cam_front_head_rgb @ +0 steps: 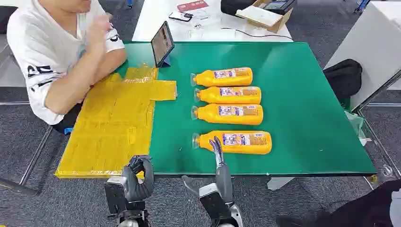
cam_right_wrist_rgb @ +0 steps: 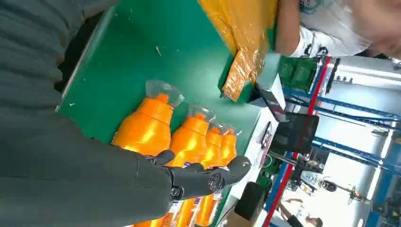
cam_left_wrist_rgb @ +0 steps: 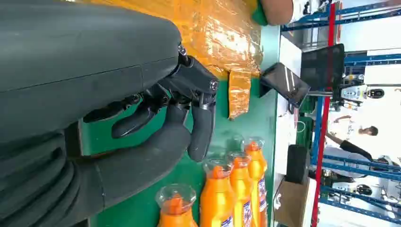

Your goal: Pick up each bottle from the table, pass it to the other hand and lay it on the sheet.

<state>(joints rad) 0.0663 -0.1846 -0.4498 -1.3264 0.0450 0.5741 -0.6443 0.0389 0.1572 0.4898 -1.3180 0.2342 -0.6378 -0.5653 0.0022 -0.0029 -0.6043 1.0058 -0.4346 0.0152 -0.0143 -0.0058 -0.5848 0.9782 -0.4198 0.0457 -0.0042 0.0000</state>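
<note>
Four orange bottles lie on their sides in a row on the green counter (cam_front_head_rgb: 302, 109), caps toward the yellow sheet (cam_front_head_rgb: 113, 127). The nearest bottle (cam_front_head_rgb: 236, 142) lies right under the fingertips of the right hand (cam_front_head_rgb: 218, 172), whose long fingers reach out straight over the counter's near edge to the bottle's neck; whether they touch it cannot be told. The second bottle (cam_front_head_rgb: 231, 114), third bottle (cam_front_head_rgb: 229, 94) and fourth bottle (cam_front_head_rgb: 223, 77) lie beyond it, farther from that hand, each just beside the next. In the right wrist view the fingers are stretched out and apart above the bottles, holding nothing. The sheet lies across the counter beside the bottle caps, just beyond the left hand (cam_front_head_rgb: 137, 177), which hangs at the counter's near edge with its fingers curled inward around nothing. Past the sheet's far end a tablet (cam_front_head_rgb: 162, 44) stands propped up, and a person (cam_front_head_rgb: 61, 52) in a white shirt sits at the counter's corner, forearm resting by the sheet.
</note>
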